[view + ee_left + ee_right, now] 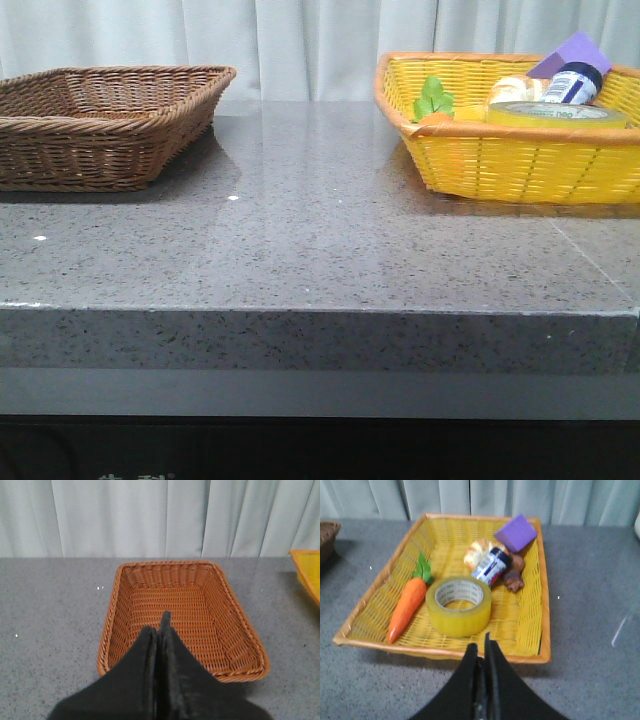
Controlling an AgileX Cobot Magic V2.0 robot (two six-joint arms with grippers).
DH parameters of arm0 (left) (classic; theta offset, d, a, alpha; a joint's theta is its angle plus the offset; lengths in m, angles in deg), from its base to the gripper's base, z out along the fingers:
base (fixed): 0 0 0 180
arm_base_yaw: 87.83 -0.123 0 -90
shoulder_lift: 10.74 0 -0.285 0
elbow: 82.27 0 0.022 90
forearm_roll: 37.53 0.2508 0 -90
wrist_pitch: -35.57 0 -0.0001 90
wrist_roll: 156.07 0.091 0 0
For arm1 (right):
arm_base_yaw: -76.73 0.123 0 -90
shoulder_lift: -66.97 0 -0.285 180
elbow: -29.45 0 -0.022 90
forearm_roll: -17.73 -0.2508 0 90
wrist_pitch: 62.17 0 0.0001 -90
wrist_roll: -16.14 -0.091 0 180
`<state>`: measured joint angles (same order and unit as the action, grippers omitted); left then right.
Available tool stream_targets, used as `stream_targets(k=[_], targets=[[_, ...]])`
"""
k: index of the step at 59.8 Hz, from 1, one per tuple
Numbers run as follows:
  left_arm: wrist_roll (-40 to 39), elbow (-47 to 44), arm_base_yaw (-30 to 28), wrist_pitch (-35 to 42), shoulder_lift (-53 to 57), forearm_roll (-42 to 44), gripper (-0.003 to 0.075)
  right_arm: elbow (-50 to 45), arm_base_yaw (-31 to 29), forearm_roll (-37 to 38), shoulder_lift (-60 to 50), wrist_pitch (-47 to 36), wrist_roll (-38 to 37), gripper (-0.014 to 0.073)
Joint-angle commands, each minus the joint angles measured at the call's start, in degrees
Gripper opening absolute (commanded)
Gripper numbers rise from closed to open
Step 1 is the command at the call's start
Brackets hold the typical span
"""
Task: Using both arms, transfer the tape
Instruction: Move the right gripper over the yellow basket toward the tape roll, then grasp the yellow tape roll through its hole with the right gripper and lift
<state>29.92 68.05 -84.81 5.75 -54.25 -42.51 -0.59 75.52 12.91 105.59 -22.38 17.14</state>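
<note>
Front view: the wide roll of translucent yellow packing tape point(556, 113) lies in the yellow woven basket point(520, 165) on the grey speckled desk point(300, 250); the brown wicker basket point(100, 130) stands well apart. No arm shows.

Left wrist view: the left gripper point(161, 630) hangs over the brown basket, jaws clenched on nothing.

Right wrist view: the right gripper point(481, 652) sits just outside the yellow basket's near rim, jaws pressed together, empty. The tape lies flat, core axis vertical, hole upward, beside an orange toy carrot point(407, 607). Best to open wide and pinch one wall through the hole.

Left tool point(161, 630), right tool point(481, 652): matte black tapered fingers.
</note>
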Motion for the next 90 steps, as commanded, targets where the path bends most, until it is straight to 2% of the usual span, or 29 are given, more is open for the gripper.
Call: stream_targets(k=[1,19,25,31,38,41,45,56,74,90], targets=[[-0.07,2.06,-0.10,3.18,-2.86,-0.37,-0.0020,1.50,-0.10,0.47,3.66,-2.63,0.39,-0.0061],[-0.07,2.06,-0.10,5.09,-11.89,-0.36,-0.0020,1.50,-0.10,1.59,11.68,-1.82,0.39,-0.0060],[-0.07,2.06,-0.10,6.05,-13.32,-0.24,-0.0010,1.50,-0.10,3.32,12.99,-1.28,0.39,-0.0013],[-0.07,2.06,-0.10,6.63,-13.80,-0.12,0.0100,1.50,-0.10,3.67,13.90,-1.08,0.39,0.0150],[-0.07,2.06,-0.10,8.14,-13.80,-0.12,0.0362,1.61,-0.10,3.67,14.73,-1.08,0.39,0.0419],[-0.07,2.06,-0.10,8.38,-13.80,-0.12,0.0444,1.80,-0.10,3.67,15.41,-0.88,0.39,0.0475],[-0.07,2.16,0.69,7.79,-13.80,-1.48,0.0496,2.60,-0.10,3.55,16.52,-0.40,0.39,0.0489],[3.15,2.28,10.66,7.19,-13.80,-3.41,0.0492,9.00,-0.10,3.23,23.73,4.89,0.39,0.0484],[3.28,2.28,28.40,8.02,-13.80,-3.41,0.0492,23.21,-0.10,3.23,37.92,11.07,0.39,0.0484],[3.28,2.28,36.22,10.23,-13.80,-3.41,0.0492,36.10,-0.10,0.32,50.06,16.34,0.39,0.0484]])
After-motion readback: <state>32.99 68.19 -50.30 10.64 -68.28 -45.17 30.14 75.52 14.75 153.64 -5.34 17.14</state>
